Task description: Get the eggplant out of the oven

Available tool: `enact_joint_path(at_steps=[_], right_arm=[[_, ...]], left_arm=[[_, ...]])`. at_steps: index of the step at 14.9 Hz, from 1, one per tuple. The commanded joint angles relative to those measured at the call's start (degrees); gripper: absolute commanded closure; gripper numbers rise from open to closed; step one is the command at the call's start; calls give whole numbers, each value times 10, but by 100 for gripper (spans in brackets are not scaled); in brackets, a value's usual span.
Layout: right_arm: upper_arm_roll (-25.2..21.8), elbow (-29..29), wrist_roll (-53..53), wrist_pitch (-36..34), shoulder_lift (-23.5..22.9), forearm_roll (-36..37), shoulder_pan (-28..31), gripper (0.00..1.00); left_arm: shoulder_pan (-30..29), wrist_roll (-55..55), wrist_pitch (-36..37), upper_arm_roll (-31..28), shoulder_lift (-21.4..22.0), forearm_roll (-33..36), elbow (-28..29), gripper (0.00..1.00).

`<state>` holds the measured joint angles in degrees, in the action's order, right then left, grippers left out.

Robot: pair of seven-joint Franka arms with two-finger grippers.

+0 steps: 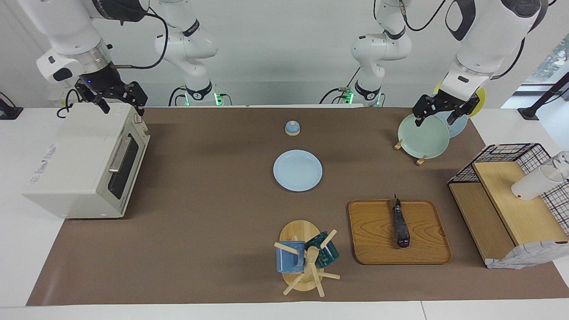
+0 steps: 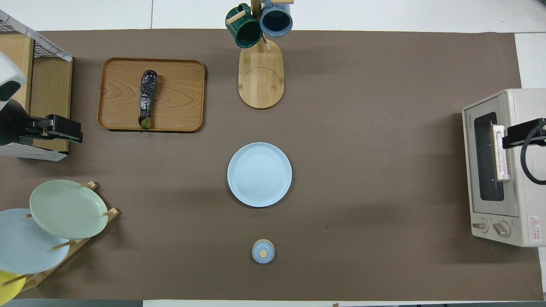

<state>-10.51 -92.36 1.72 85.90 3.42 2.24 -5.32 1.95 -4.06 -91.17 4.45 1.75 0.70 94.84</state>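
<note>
The slim, glossy dark purple eggplant (image 1: 401, 224) lies on the grained wooden tray (image 1: 373, 240), well apart from the boxy white oven (image 1: 84, 164), whose glass door is closed. The right gripper (image 1: 121, 104) hangs spread wide over the oven's top. The left gripper (image 1: 436, 116) hangs spread wide beside the racked plates (image 1: 424, 138).

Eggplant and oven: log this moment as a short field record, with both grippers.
eggplant: lying on the wooden tray, out of the oven
oven: door shut, at the right arm's end of the table
right gripper: jaws open, over the oven's top
left gripper: jaws open, beside the plate rack
</note>
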Motion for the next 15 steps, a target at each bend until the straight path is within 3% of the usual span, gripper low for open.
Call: enact_joint_path(at_steps=[1,15], right_arm=[[-5,4,-5,4,3,-13,4,0],[0,0,-35,25,6,-14,2,0]], left_arm=[[-7,-4,-24,0,15,-29,25,0],[-8,2,17,-1,5,-28,-11,0]])
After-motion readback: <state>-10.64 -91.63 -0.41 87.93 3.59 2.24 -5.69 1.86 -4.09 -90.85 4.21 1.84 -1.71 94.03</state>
